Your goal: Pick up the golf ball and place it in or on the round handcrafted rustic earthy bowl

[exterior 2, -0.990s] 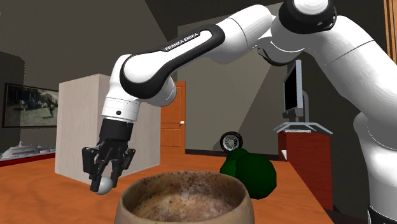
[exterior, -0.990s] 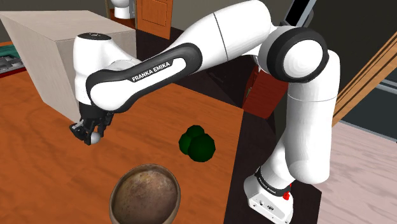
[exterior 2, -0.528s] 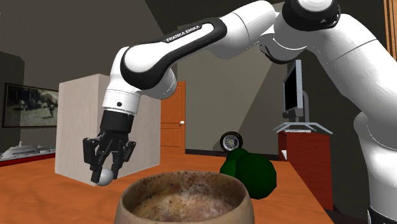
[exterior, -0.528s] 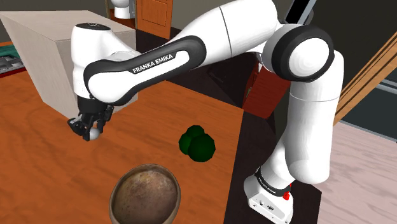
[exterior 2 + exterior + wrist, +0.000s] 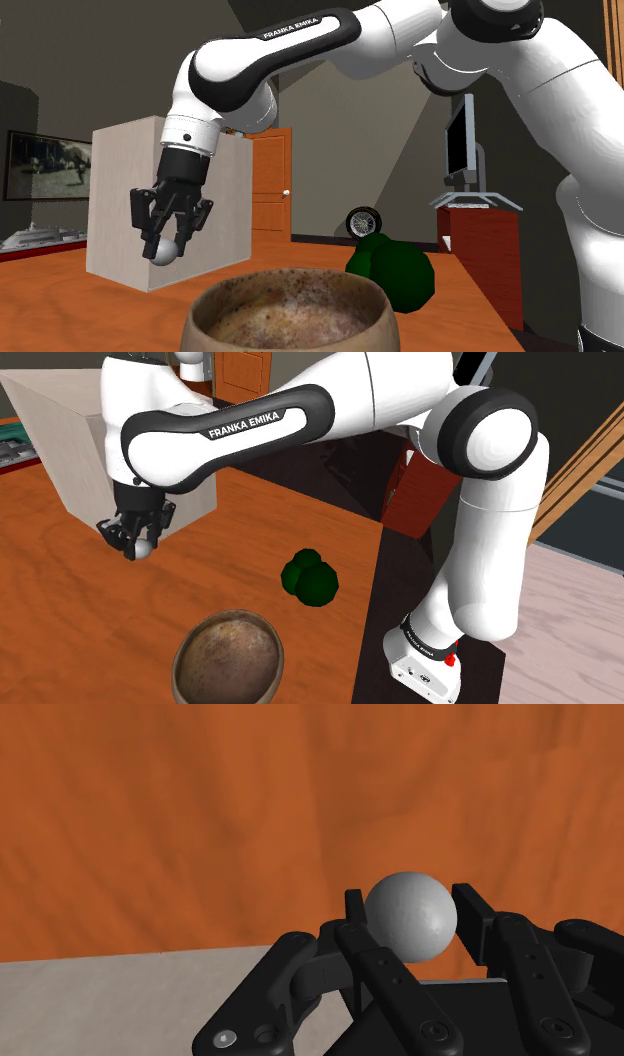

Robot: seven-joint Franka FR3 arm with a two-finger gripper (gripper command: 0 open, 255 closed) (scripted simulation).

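A white golf ball [image 5: 143, 548] [image 5: 164, 250] [image 5: 410, 916] is clasped between the black fingers of my gripper [image 5: 137, 544] [image 5: 166, 246] [image 5: 410, 919], held in the air above the orange wooden table [image 5: 60, 612]. The round brown speckled bowl [image 5: 228, 659] [image 5: 290, 313] stands on the table near the shoulder view's bottom edge, below and to the right of the gripper in that view. In the second exterior view the ball hangs to the left of the bowl and higher than its rim.
A dark green lumpy object [image 5: 309, 579] [image 5: 393, 268] lies on the table to the right of the bowl. A tall pale box [image 5: 80, 437] [image 5: 140, 200] stands behind the gripper. The table's edge [image 5: 365, 602] runs along a dark strip beside the stand.
The arm has lifted the gripper with the ball higher off the table and carried it slightly toward the shoulder view's left. Bowl and green object have not moved.
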